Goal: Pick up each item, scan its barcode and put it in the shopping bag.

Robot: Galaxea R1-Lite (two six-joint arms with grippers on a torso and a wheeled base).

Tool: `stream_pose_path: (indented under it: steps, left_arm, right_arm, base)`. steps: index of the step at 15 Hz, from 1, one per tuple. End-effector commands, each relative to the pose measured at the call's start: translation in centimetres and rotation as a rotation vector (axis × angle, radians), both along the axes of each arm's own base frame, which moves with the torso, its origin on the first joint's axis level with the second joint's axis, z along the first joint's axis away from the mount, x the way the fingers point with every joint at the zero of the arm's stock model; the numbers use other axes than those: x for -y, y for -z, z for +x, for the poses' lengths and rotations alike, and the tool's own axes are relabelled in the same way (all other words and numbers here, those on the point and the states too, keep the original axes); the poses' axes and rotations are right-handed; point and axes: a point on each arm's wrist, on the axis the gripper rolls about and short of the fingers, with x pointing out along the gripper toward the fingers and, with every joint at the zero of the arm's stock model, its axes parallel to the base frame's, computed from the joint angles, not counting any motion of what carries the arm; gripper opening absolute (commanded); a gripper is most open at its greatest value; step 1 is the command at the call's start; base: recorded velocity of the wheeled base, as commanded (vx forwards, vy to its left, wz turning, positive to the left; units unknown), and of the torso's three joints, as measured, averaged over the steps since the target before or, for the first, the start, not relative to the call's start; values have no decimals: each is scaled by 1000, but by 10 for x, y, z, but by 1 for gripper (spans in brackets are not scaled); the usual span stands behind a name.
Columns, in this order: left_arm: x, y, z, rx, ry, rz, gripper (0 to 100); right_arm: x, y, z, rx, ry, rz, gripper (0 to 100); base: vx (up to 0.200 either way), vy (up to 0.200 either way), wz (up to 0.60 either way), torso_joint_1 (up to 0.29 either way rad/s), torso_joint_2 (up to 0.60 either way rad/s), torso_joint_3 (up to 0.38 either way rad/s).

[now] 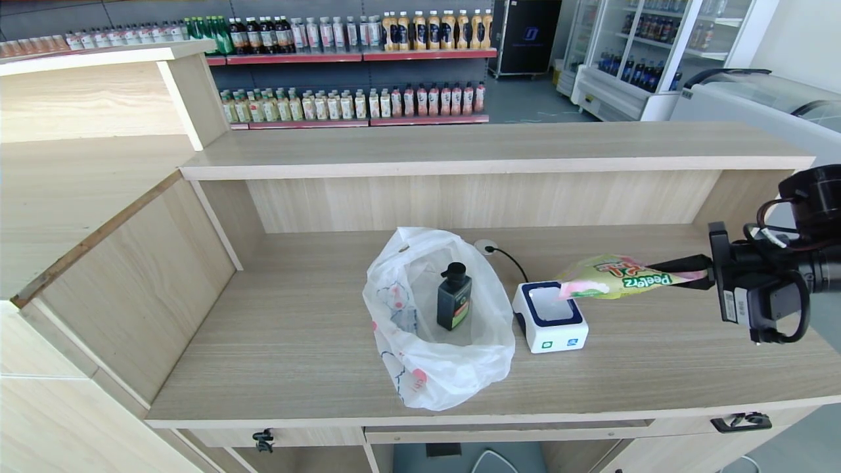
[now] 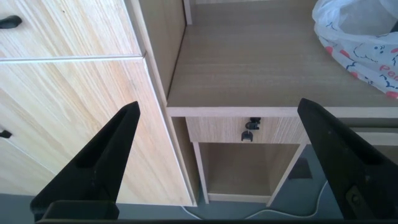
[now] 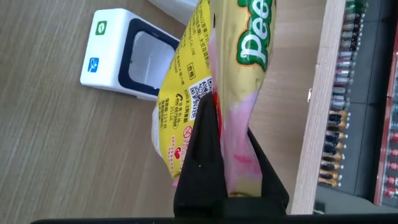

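A white plastic shopping bag (image 1: 437,358) stands open at the middle of the counter with a dark pump bottle (image 1: 454,297) upright inside. Just to its right sits a white scanner (image 1: 548,316) with a blue-rimmed window. My right gripper (image 1: 677,272) is shut on one end of a yellow-green and pink snack pouch (image 1: 617,277), whose free end hangs over the scanner. From the right wrist, the pouch (image 3: 205,74) shows its printed code side toward the scanner (image 3: 134,59). My left gripper (image 2: 217,162) is open and holds nothing, low in front of the counter's left end, with the bag's edge (image 2: 364,37) beyond.
A raised ledge (image 1: 493,148) runs along the counter's back and a slanted side wall (image 1: 131,282) closes its left. A black cable (image 1: 509,259) leads from the scanner to a hole. Drawer handles (image 1: 741,422) sit below the front edge. Bare wood lies left of the bag.
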Motion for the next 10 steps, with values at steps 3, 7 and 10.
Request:
stream_pose_path:
  steps: [3, 7, 10]
  left_arm:
    - [0, 0, 0, 0, 0, 0, 100]
    - [0, 0, 0, 0, 0, 0, 100]
    - [0, 0, 0, 0, 0, 0, 100]
  right_arm:
    - [0, -1, 4, 33, -23, -32, 0]
    - [2, -2, 10, 63, -34, -53, 0]
    - [1, 0, 12, 71, -41, -64, 0]
  base:
    - [0, 0, 0, 0, 0, 0]
    - [0, 0, 0, 0, 0, 0]
    - [0, 0, 0, 0, 0, 0]
